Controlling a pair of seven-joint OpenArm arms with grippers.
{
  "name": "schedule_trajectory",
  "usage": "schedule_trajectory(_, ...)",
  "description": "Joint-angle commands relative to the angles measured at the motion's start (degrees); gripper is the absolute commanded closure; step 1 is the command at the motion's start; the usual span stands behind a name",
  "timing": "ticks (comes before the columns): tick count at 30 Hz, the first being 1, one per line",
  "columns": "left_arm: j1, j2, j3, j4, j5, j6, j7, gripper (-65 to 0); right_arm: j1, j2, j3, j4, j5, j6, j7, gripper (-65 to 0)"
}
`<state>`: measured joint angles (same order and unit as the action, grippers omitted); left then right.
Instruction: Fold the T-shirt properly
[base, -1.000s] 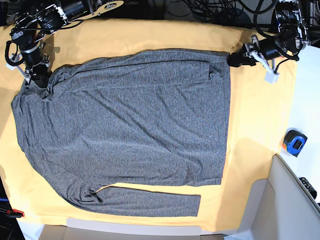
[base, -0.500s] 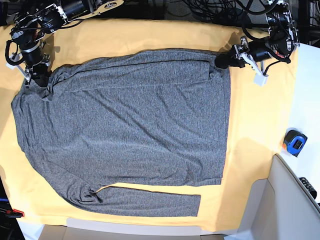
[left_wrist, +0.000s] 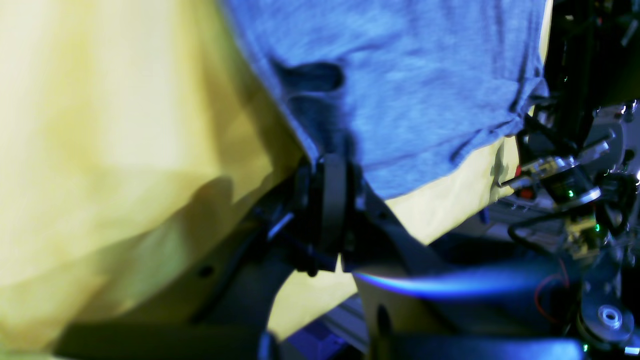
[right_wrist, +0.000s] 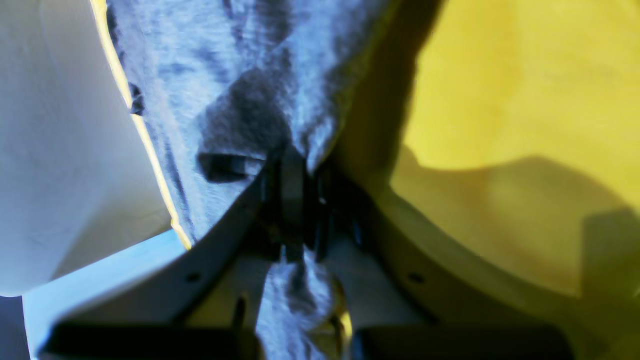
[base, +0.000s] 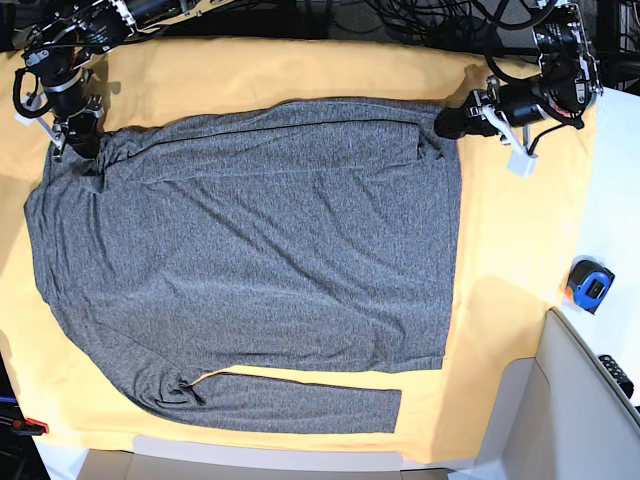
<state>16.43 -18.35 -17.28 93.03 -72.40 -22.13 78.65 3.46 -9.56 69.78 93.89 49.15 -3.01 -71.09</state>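
A large yellow-orange cloth (base: 520, 260) covers the work surface, with white table edges showing at the lower right, where a small blue and black tape measure (base: 590, 284) lies on the cloth. Tangled black cables run along the far edge. The heathered dark-grey long-sleeved knit T-shirt (base: 250, 250) lies spread flat over most of the cloth, wrinkled, with one long sleeve stretched along the near edge. The left gripper (base: 447, 122) reaches in low from the far right corner, and its jaws are pinched together on the shirt's hem corner, as the left wrist view shows (left_wrist: 327, 170). The right gripper (base: 82, 148) points down at the far left corner, closed on a bunched fold of shirt fabric; in the right wrist view (right_wrist: 295, 175) grey cloth passes through its closed jaws.
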Motion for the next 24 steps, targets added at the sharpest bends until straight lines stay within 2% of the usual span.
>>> schedule_trajectory(1,-0.47,-0.86,-0.17,2.13,-1.49,-0.24,1.35,0.0,0.1,0.56,-0.11,1.1,1.18,0.32,-0.25,0.0)
schedule_trajectory(4,-0.47,-0.86,-0.17,4.5,-1.49,-3.76,1.35,0.0,-0.34,0.56,-0.11,1.1,1.8,0.32,-0.25,0.0)
schedule_trajectory(5,-0.47,-0.86,-0.26,4.77,-1.49,-3.94,1.35,0.0,-0.52,0.56,-0.11,1.19,2.5,0.32,-0.25,0.0)
schedule_trajectory(12,-2.58,-0.68,-0.26,4.94,-1.49,-3.94,1.35,0.0,-0.52,0.56,-0.11,1.28,4.61,0.32,-0.25,0.0)
schedule_trajectory(24,-9.88,-0.77,-0.26,1.69,-1.31,-3.94,1.35,0.0,7.22,0.56,-1.34,0.84,4.26,0.32,-0.08,0.0)
